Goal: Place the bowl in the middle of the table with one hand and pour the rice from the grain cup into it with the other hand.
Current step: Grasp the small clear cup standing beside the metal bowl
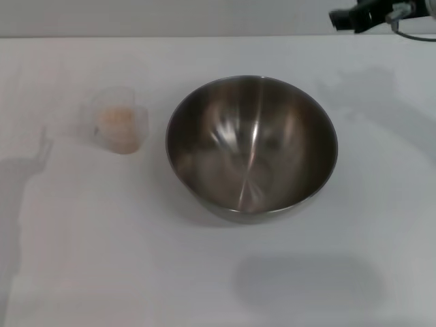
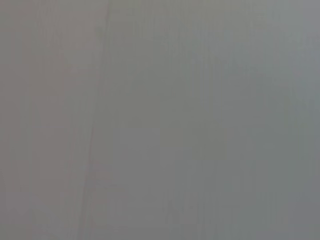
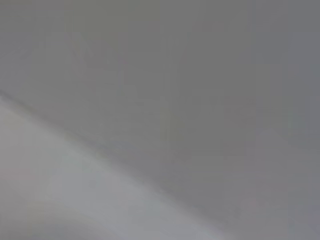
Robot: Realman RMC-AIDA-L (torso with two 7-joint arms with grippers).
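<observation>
One bowl [image 1: 251,146], one cup [image 1: 120,127], one heap of rice [image 1: 116,122] inside that cup, and one gripper in sight on the white table [image 1: 82,259]. The right gripper [image 1: 368,13] pokes in at the far right corner, dark, cut off by the frame edge, and I cannot tell how its claw stands. The left gripper is out of view. Both wrist views give only blank grey, nothing to make out. The bowl sits upright near the table's middle, big, shiny brushed steel with a thin rim, its inside bare. The cup stands upright just beside it toward the left edge, not touching, clear plastic and hard to trace against the white; the rice shows through as a pale beige mass.
</observation>
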